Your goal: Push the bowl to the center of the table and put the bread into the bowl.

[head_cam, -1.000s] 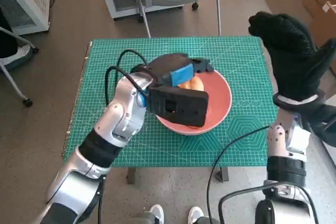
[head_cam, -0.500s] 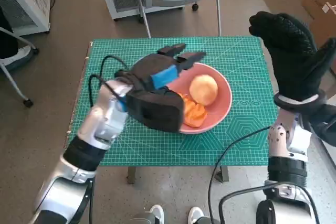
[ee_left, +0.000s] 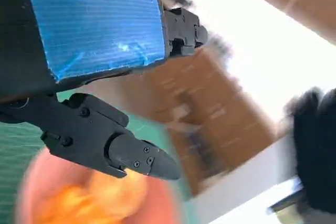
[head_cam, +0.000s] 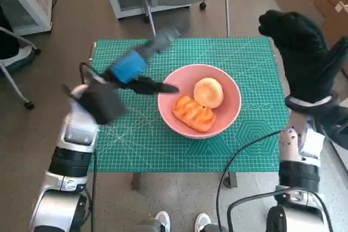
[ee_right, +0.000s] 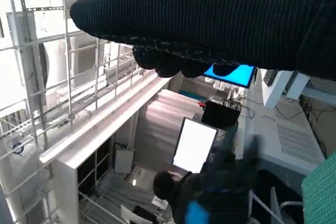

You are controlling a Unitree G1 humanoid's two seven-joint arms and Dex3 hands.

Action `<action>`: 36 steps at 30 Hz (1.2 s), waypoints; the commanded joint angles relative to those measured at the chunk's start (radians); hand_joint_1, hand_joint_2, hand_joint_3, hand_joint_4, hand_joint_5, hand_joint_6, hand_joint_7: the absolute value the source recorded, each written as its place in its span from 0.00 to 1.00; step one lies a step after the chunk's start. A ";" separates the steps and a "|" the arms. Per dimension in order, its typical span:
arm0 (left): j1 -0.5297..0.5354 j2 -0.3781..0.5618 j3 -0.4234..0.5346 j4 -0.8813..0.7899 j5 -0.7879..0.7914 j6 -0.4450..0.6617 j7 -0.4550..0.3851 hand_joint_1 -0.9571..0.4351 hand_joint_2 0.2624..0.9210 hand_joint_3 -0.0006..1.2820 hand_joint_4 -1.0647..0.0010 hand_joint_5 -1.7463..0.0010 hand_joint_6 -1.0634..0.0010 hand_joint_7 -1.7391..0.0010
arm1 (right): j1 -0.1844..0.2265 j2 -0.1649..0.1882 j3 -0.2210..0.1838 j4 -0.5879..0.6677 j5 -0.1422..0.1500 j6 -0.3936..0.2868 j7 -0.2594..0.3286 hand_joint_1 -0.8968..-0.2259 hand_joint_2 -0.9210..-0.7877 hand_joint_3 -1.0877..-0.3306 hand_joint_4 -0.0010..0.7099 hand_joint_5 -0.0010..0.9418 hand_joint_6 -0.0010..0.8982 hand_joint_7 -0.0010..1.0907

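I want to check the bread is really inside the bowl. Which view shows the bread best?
The head view: two bread pieces lie sharp and unobstructed inside the pink bowl. The left wrist view shows only an orange blur behind the left hand's fingers. The right wrist view shows no bread.

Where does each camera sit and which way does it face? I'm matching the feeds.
Head view: on the head, looking down at the table, bowl, both forearms.
Left wrist view: behind the left hand, facing the blurred bowl.
Right wrist view: behind the right hand, facing the room.
Shared: bowl, and left hand.
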 commanded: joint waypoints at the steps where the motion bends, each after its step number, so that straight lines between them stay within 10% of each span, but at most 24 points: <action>1: 0.044 -0.076 0.101 -0.016 -0.182 0.014 -0.006 0.29 1.00 0.10 1.00 1.00 0.94 0.97 | -0.019 -0.016 -0.003 0.021 -0.015 0.009 -0.018 0.36 0.00 0.47 0.49 0.00 0.53 0.00; 19: 0.126 -0.130 0.110 -0.231 -0.227 0.112 0.089 0.30 1.00 0.14 1.00 1.00 1.00 0.86 | -0.076 -0.030 0.012 0.088 -0.097 -0.025 -0.096 0.35 0.00 0.50 0.47 0.00 0.51 0.00; 36: 0.134 -0.193 0.109 -0.208 -0.188 0.017 0.154 0.32 1.00 0.14 1.00 1.00 1.00 0.84 | -0.074 -0.036 0.032 0.060 -0.116 -0.023 -0.111 0.36 0.00 0.50 0.46 0.00 0.51 0.00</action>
